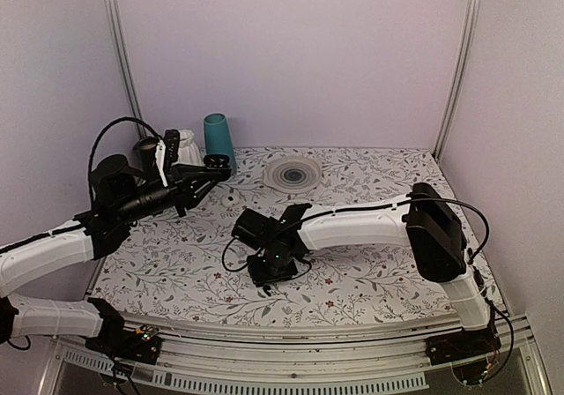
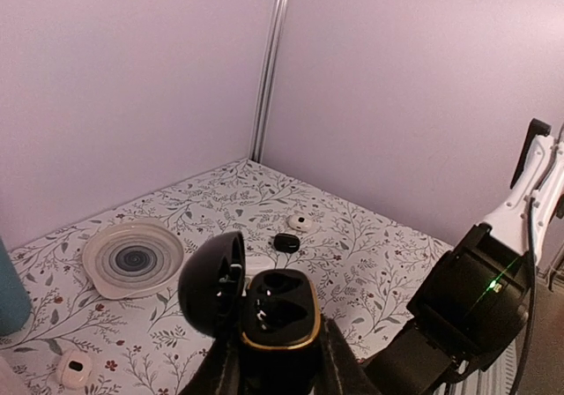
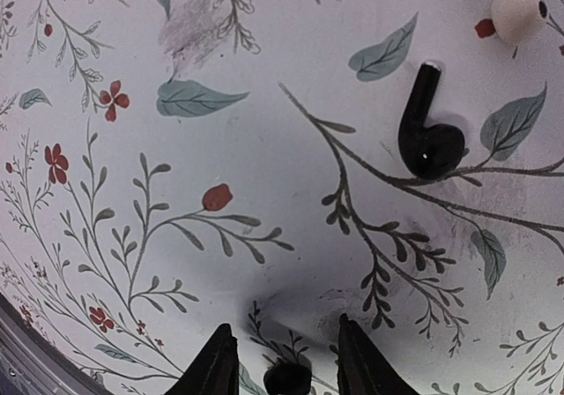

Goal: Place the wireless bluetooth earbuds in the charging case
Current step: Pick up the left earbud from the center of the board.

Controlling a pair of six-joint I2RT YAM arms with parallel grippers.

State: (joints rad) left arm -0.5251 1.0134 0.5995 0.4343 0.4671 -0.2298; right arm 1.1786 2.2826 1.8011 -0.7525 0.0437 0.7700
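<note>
My left gripper [image 2: 280, 340] is shut on the black charging case [image 2: 278, 311] and holds it up in the air at the back left [image 1: 211, 167]. The case's lid [image 2: 211, 285] is open to the left, and both sockets look empty. My right gripper [image 3: 286, 364] points down close over the floral cloth, near the middle of the table's front edge, with its jaws apart. A small black rounded piece [image 3: 286, 379], seemingly an earbud, lies between its fingers without touching them. One black earbud [image 3: 427, 135] with a short stem lies on the cloth ahead to the right.
A white earbud [image 3: 515, 7] lies beyond the black one. A ringed white disc [image 1: 293, 173] and a teal cup [image 1: 218, 139] stand at the back. A small black knob-like object [image 2: 285, 242], a white oval object [image 2: 300, 222] and another white piece [image 2: 72, 368] lie on the cloth.
</note>
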